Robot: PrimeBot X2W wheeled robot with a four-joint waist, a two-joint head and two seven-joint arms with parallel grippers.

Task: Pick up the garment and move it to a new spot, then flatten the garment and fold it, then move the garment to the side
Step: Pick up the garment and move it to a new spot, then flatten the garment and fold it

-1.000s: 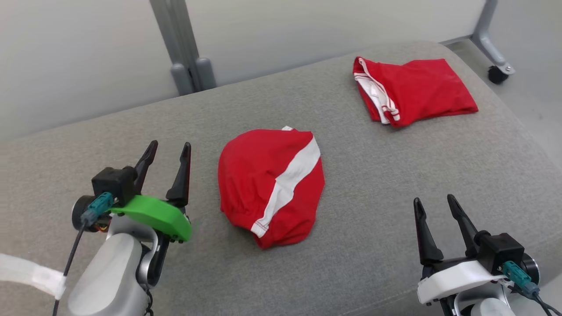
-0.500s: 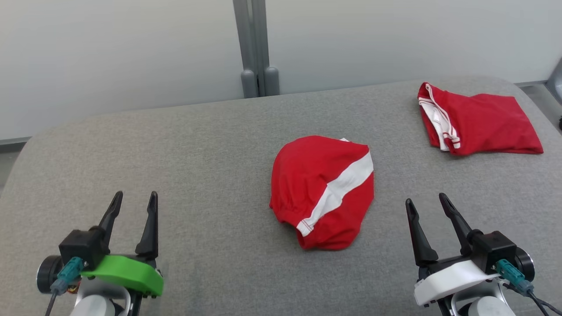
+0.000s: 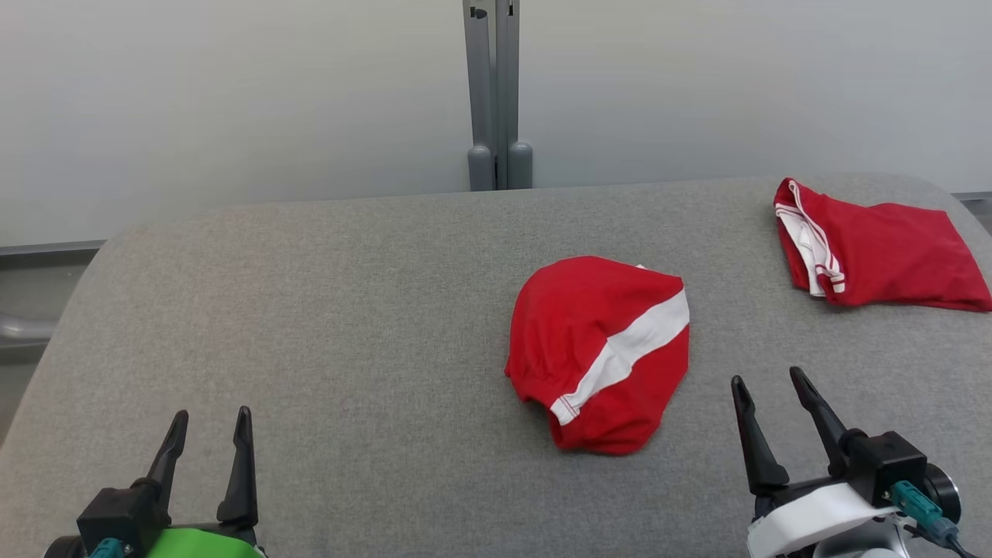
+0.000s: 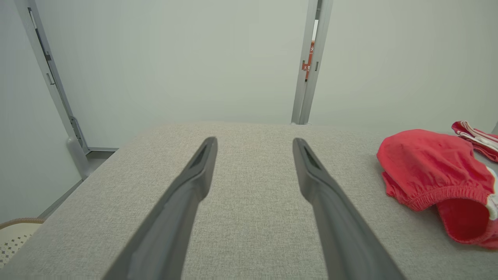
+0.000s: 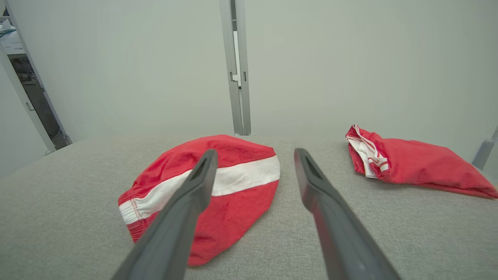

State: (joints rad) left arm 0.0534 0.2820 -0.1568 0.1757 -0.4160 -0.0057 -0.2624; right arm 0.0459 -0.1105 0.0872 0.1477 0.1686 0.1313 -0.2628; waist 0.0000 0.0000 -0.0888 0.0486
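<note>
A crumpled red garment (image 3: 597, 349) with a white stripe lies right of centre on the grey padded table (image 3: 310, 310). My left gripper (image 3: 211, 415) is open at the lower left, well apart from it, with nothing between its fingers. My right gripper (image 3: 767, 377) is open just right of the garment's near edge, not touching it. In the left wrist view the left gripper (image 4: 254, 140) points over bare table, with the garment (image 4: 428, 163) off to the right. In the right wrist view the right gripper (image 5: 255, 151) frames only the right part of the garment (image 5: 237, 147).
A second red garment (image 3: 891, 248) with white trim lies folded at the table's far right corner, also seen as the red piece (image 5: 416, 163). A grey post (image 3: 496, 93) stands against the pale wall behind. A pale basket (image 4: 11, 237) sits below the table's left edge.
The whole head picture has swung, so the camera moved. My left gripper has drawn back, farther from the garment. Both garments lie as before and both grippers stay open.
</note>
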